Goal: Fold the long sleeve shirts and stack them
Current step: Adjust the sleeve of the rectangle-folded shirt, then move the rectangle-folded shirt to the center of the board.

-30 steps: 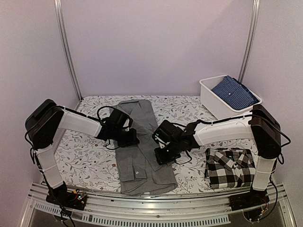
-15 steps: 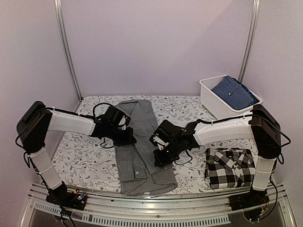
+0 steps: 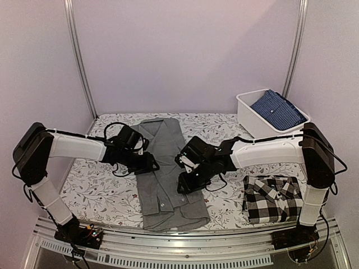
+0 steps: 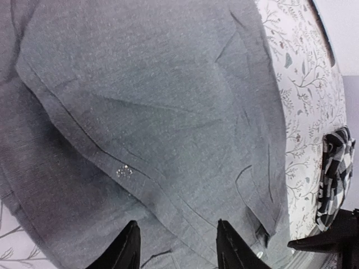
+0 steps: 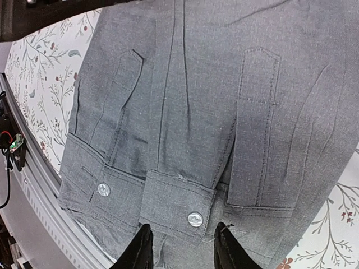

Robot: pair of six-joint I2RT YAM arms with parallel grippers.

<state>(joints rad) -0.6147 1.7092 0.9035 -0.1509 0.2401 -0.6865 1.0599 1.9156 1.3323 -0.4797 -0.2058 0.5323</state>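
**Grey shirt laid out long, both grippers open over it**

Starting on the left: the left gripper [image 4: 177, 223] hangs just over the left edge of the plain mid-grey button-up cloth shirt [image 3: 168, 174]. Its jaws are apart and there's nothing between them, just grey fabric underneath in the wrist view.

The shirt sits in the middle of the table as one long narrow strip, collar at the far end and hem at the near edge. Both sides are folded in towards the middle. The right wrist view shows the two buttoned cuffs [image 5: 176, 204] lying flat side by side near the hem end. The cloth is pretty smooth, with a few soft creases.

The right gripper [image 5: 184, 225] is over the shirt's right edge, a little nearer the hem than the left one. Its jaws are spread too and aren't pinching anything.

Further right, well apart from the grey one, is the black-and-white checked cloth shirt [image 3: 273, 197]. It's folded into a neat rectangle, collar up, at the near right of the table.

The table is covered in a white floral-print tablecloth [image 3: 95, 185]. A white rectangular plastic bin [image 3: 247, 112] sits tilted at the far right corner, with a folded blue patterned cloth [image 3: 279, 108] in it.

Two thin metal posts [image 3: 78, 56] run up the pale lilac walls [image 3: 185, 50]. A ribbed aluminium rail [image 3: 168, 255] runs along the near edge, where the arm bases are bolted.
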